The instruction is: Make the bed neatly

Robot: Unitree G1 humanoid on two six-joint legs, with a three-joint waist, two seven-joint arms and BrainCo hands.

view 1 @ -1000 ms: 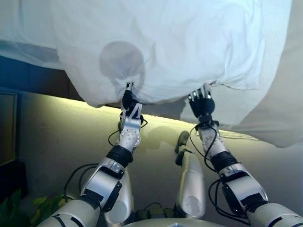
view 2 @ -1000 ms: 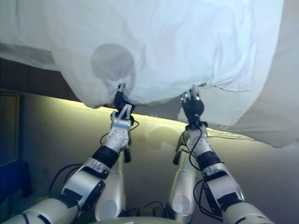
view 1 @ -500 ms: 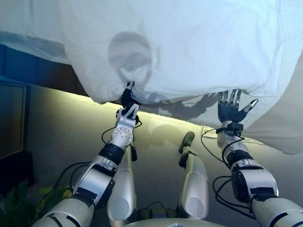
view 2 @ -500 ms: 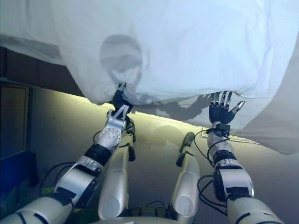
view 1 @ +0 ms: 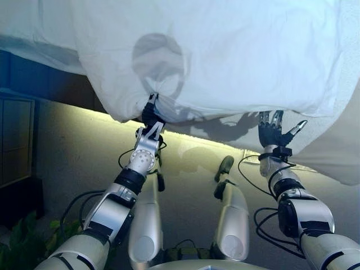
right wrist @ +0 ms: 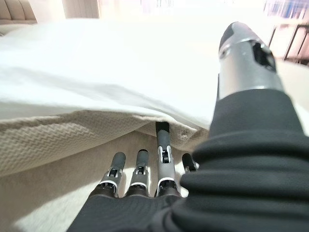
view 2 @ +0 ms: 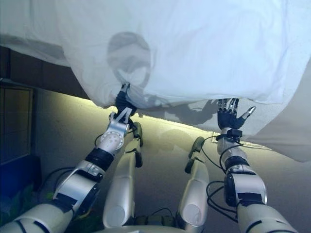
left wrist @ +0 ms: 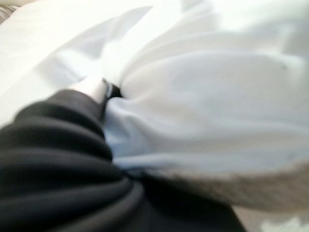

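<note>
A white duvet (view 1: 225, 56) hangs over the near edge of the bed. My left hand (view 1: 149, 116) is shut on its lower hem, and the cloth puckers into folds around the grip. In the left wrist view the bunched duvet (left wrist: 207, 106) presses against the hand's dark cover. My right hand (view 1: 271, 134) is open just below the hem further right, with fingers straight, thumb spread and nothing in it. The right wrist view shows its fingers (right wrist: 163, 154) reaching under the duvet edge (right wrist: 96, 67), one fingertip touching it.
A beige woven cover (right wrist: 58, 140) lies under the duvet and hangs lower at the right (view 1: 343, 152). The dark bed base (view 1: 39, 79) runs along the left above a lit strip. A dark cabinet (view 1: 14, 140) and a green plant (view 1: 22, 236) stand at the lower left.
My right hand has let go of the duvet hem, opened, and moved right along the edge. The left hand keeps its grip. The camera shifted slightly.
</note>
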